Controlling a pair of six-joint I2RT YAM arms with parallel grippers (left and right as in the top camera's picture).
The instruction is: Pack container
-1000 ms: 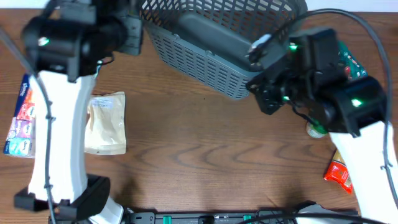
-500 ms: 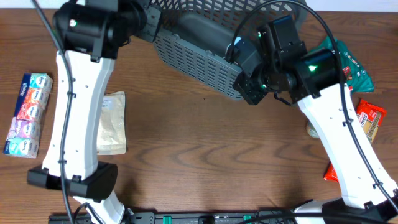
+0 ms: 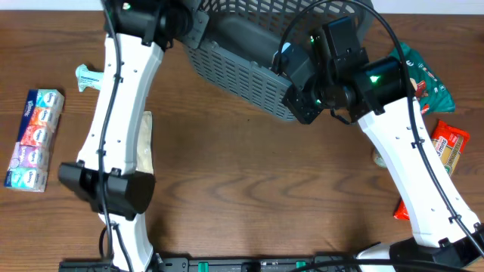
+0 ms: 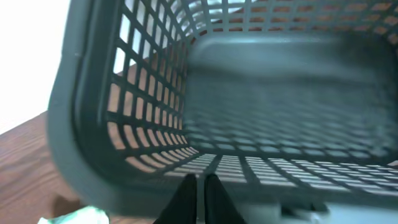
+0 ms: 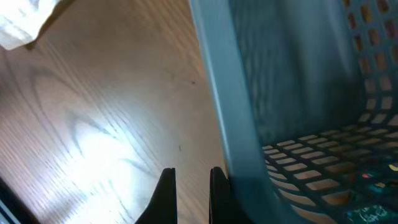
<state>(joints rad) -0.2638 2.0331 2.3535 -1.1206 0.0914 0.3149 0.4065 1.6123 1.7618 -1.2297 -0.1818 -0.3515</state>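
Observation:
The container, a large grey lattice basket, sits tilted at the top centre of the table. My left gripper is at its left rim. In the left wrist view its fingers are pressed together against the near rim, with the empty basket inside beyond. My right gripper is at the basket's front right corner. In the right wrist view its fingers stand slightly apart over bare wood, and the right finger touches the outside of the rim.
A tissue pack lies far left, a beige pouch behind my left arm, a teal item above it. At the right lie a green packet, a tan snack pack, a red packet and a small white-green item.
My left arm has swung right and up to the basket's left rim, uncovering the teal item. My right arm has moved up and left to the basket's front right corner.

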